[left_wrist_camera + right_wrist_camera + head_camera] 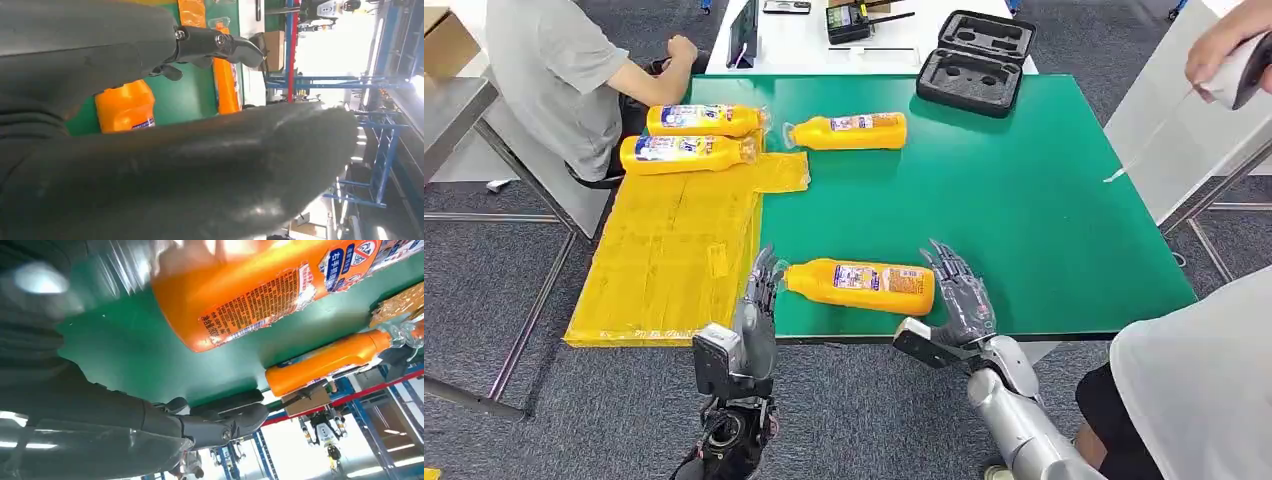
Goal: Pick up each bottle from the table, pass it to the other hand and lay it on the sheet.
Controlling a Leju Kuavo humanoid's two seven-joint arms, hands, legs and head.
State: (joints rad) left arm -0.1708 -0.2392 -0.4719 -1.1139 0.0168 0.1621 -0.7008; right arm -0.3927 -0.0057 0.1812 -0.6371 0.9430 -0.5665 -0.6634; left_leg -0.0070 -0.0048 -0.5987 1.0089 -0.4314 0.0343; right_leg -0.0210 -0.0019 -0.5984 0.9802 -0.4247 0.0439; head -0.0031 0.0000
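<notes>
Closest to the camera, the robot's two arms come up from the bottom of the head view. The left hand (759,300) sits at the near table edge with fingers spread and holding nothing, its tips just beside the cap end of the nearest orange plastic bottle with a blue and white label (861,285). The right hand (959,295) is at the bottle's base end, fingers also spread and released, right next to it; I can't tell if it's actually touching. That bottle lies on its side on the green table top (1024,200), near the front edge, between the two hands.

The yellow plastic sheet (674,250) covers the table's left side and hangs over the near edge. Two more orange bottles lie on their sides at its far end, the rear sheet bottle (704,119) and the front sheet bottle (686,152). A fourth orange bottle (849,131) lies on the green just beside the sheet's far corner.

Further back there's an open black foam-lined case (974,60), and a person in a grey shirt (554,70) sits at the far left.
</notes>
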